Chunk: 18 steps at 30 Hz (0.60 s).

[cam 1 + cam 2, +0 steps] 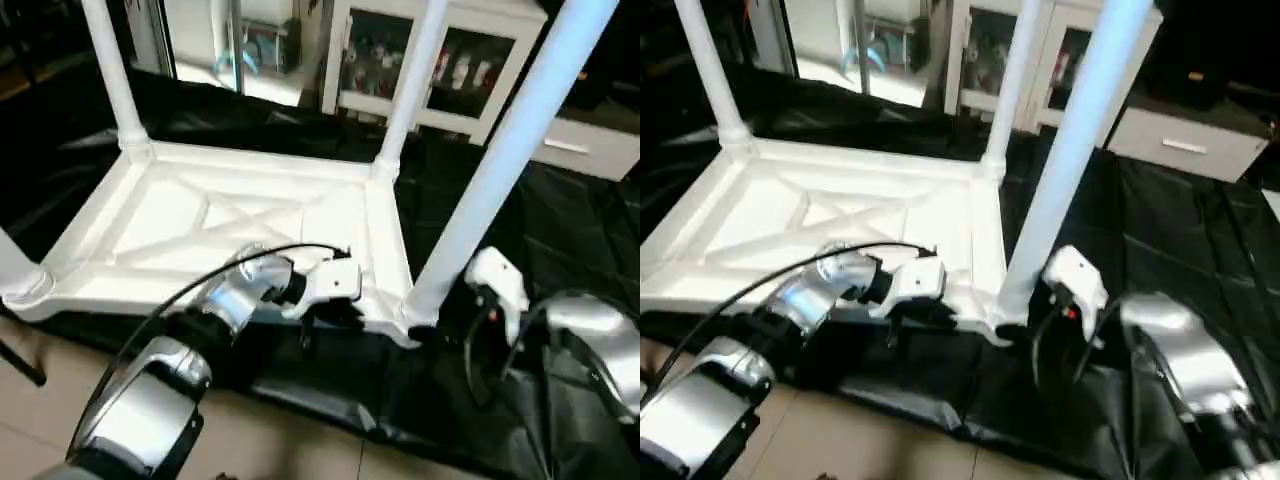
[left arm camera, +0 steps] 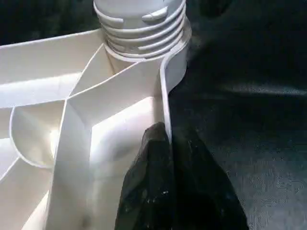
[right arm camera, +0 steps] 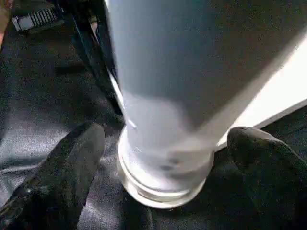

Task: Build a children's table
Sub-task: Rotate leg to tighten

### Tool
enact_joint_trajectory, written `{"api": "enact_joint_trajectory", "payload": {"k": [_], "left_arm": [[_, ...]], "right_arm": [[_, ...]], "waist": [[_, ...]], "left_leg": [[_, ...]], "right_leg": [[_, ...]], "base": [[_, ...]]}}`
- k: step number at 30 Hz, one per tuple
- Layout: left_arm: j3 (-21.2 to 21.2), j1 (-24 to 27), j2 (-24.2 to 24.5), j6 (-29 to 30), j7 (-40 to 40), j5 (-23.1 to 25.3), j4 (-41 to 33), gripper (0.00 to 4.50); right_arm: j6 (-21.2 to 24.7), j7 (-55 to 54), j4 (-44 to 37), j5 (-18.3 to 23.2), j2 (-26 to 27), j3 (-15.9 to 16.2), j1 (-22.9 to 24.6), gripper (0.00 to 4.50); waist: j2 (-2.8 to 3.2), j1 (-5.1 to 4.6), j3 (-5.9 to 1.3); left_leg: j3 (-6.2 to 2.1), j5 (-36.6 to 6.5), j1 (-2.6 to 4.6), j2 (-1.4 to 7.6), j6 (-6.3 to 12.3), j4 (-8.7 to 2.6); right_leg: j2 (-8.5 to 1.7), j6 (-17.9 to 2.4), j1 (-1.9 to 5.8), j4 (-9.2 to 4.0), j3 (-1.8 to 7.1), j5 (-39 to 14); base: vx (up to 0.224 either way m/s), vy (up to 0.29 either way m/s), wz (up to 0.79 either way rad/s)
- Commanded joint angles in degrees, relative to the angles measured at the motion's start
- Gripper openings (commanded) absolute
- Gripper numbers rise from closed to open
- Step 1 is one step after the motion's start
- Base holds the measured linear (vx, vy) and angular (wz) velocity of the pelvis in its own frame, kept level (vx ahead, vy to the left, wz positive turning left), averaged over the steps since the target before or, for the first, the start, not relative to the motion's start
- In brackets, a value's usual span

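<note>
Because the tabletop (image 1: 240, 225) lies upside down on the black sheet (image 1: 560, 260), its ribbed underside and corner sockets face up, which is what lets the legs be pushed in from above. At nine o'clock in the head view, a leg (image 1: 15, 270) stands in the near left corner, mostly cut off by the edge. At eleven o'clock the far left leg (image 1: 112, 70) rises from its socket, and near one o'clock the far right leg (image 1: 412, 85) does the same.

Just below the middle, the left gripper (image 1: 330, 312) sits on the near long edge of the tabletop. Its two black fingers (image 2: 153, 191) are pressed together over the thin outer wall, one inside and one outside, probably to hold the top steady while the last corner is worked.

Toward four o'clock the fourth leg (image 1: 500, 160) stands in the near right socket, leaning a little. The right gripper (image 3: 163, 143) has its fingers spread wide on either side of the ribbed foot of that leg, apart from it. My guess is that it is placed to guide or seat the leg.
</note>
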Motion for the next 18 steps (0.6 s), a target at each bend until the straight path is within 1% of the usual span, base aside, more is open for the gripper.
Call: {"api": "enact_joint_trajectory", "payload": {"k": [1,2,3,4,5,6,7,8,10,12,13,14,15,16,17,18], "left_arm": [[-2.61,1.18,0.48,-0.32,-1.77,2.28,1.17,0.06],[-2.62,1.17,0.49,-0.34,-1.79,2.29,1.18,0.06],[-2.66,1.09,0.58,-0.50,-1.86,2.31,1.30,0.01],[-2.62,1.05,0.66,-0.48,-1.86,2.30,1.30,0.01],[-2.59,1.01,0.73,-0.50,-1.87,2.29,1.34,0.01],[-2.53,0.99,0.83,-0.48,-1.92,2.24,1.34,0.00],[-2.51,1.01,0.86,-0.46,-1.95,2.21,1.32,0.00],[-2.50,1.01,0.92,-0.46,-1.93,2.22,1.31,0.00],[-2.47,1.08,1.04,-0.51,-1.98,2.20,1.23,0.00],[-2.45,1.22,1.14,-0.50,-2.10,2.14,1.05,0.00],[-2.44,1.34,1.16,-0.42,-2.22,2.07,0.87,0.00],[-2.41,1.41,1.20,-0.39,-2.30,2.00,0.81,0.00],[-2.39,1.46,1.22,-0.38,-2.35,1.95,0.78,0.00],[-2.40,1.46,1.24,-0.42,-2.37,1.96,0.86,0.00],[-2.40,1.45,1.24,-0.43,-2.37,1.97,0.88,0.00],[-2.41,1.44,1.26,-0.47,-2.37,1.98,0.93,0.00]], "right_arm": [[-0.73,1.13,0.79,0.05,0.57,0.15,-1.23,4.50],[-0.81,1.30,0.91,0.14,0.66,0.17,-1.31,4.50],[-1.21,2.12,1.49,0.40,1.01,0.36,-1.63,4.31],[-1.42,2.67,1.76,0.50,1.11,0.53,-1.66,4.31],[-1.56,3.01,1.96,0.53,1.19,0.66,-1.70,4.31],[-1.90,3.70,2.57,0.62,1.37,0.80,-1.86,4.16],[-2.13,3.85,2.83,0.57,1.43,0.83,-1.92,4.16],[-2.30,3.85,3.02,0.55,1.52,0.81,-2.00,3.96],[-2.50,3.93,3.34,0.79,1.73,0.68,-2.14,3.83],[-2.55,4.14,3.48,1.03,1.90,0.48,-2.24,3.59],[-2.62,4.29,3.47,1.05,1.87,0.38,-2.21,3.52],[-2.70,4.33,3.51,0.96,1.89,0.37,-2.23,3.47],[-2.80,4.41,3.60,0.86,1.93,0.35,-2.27,3.39],[-2.86,4.62,3.74,0.88,1.97,0.31,-2.25,3.27],[-2.91,4.69,3.81,0.88,1.99,0.30,-2.26,3.27],[-3.04,4.91,4.02,0.86,2.06,0.24,-2.30,3.16]], "waist": [[-0.17,-0.24,-3.28],[-0.14,-0.23,-3.30],[-0.37,-0.25,-3.24],[-0.27,-0.23,-3.18],[-0.35,-0.26,-3.19],[-0.36,-0.25,-3.18],[-0.35,-0.26,-3.17],[-0.29,-0.18,-3.19],[-0.30,-0.17,-3.23],[-0.30,-0.19,-3.22],[-0.32,-0.19,-3.23],[-0.16,-0.14,-3.25],[-0.21,-0.15,-3.23],[-0.09,-0.10,-3.25],[-0.15,-0.12,-3.23],[-0.15,-0.10,-3.25]], "left_leg": [[-0.67,-13.82,0.74,1.65,2.24,-4.31],[-0.68,-13.96,0.78,1.67,2.26,-4.31],[-0.68,-14.31,0.76,1.70,2.35,-4.35],[-0.68,-14.66,0.81,1.71,2.30,-4.38],[-0.71,-14.87,0.75,1.71,2.19,-4.38],[-0.69,-15.05,0.81,1.74,2.10,-4.37],[-0.70,-15.07,0.78,1.72,2.06,-4.36],[-0.68,-14.91,0.84,1.72,2.08,-4.34],[-0.70,-14.31,0.76,1.72,2.13,-4.36],[-0.69,-14.06,0.74,1.70,2.17,-4.36],[-0.69,-14.02,0.74,1.69,2.22,-4.37],[-0.71,-13.96,0.77,1.69,2.20,-4.37],[-0.66,-13.92,0.79,1.68,2.25,-4.35],[-0.67,-13.93,0.78,1.67,2.25,-4.36],[-0.66,-14.17,0.78,1.69,2.18,-4.37],[-0.66,-14.25,0.79,1.69,2.14,-4.37]], "right_leg": [[-2.67,-13.04,2.53,-3.74,1.60,-12.29],[-2.66,-13.16,2.53,-3.70,1.59,-12.20],[-2.68,-13.08,2.55,-3.73,1.60,-12.76],[-2.73,-13.07,2.46,-3.80,1.61,-13.37],[-2.78,-12.85,2.54,-3.84,1.62,-14.10],[-2.84,-12.73,2.45,-3.93,1.63,-14.62],[-2.84,-12.67,2.45,-3.93,1.64,-14.77],[-2.84,-12.65,2.43,-3.94,1.65,-14.69],[-2.78,-12.71,2.50,-3.83,1.64,-13.91],[-2.75,-12.82,2.52,-3.78,1.64,-13.53],[-2.76,-12.78,2.55,-3.78,1.63,-13.57],[-2.75,-12.85,2.54,-3.74,1.65,-13.40],[-2.72,-13.00,2.51,-3.76,1.66,-13.05],[-2.73,-13.08,2.54,-3.72,1.65,-12.92],[-2.70,-13.14,2.53,-3.75,1.64,-12.90],[-2.72,-13.18,2.54,-3.74,1.64,-12.93]], "base": [[0.000,0.000,0.00],[0.000,0.000,0.00],[0.000,0.000,0.00],[0.000,0.000,0.00],[0.000,0.000,0.00],[0.000,0.000,0.00],[0.000,0.000,0.00],[0.000,0.000,0.00],[0.000,0.000,0.00],[0.000,0.000,0.00],[0.000,0.000,0.00],[0.000,0.000,0.00],[0.000,0.000,0.00],[0.000,0.000,0.00],[0.000,0.000,0.00],[0.000,0.000,0.00]]}}
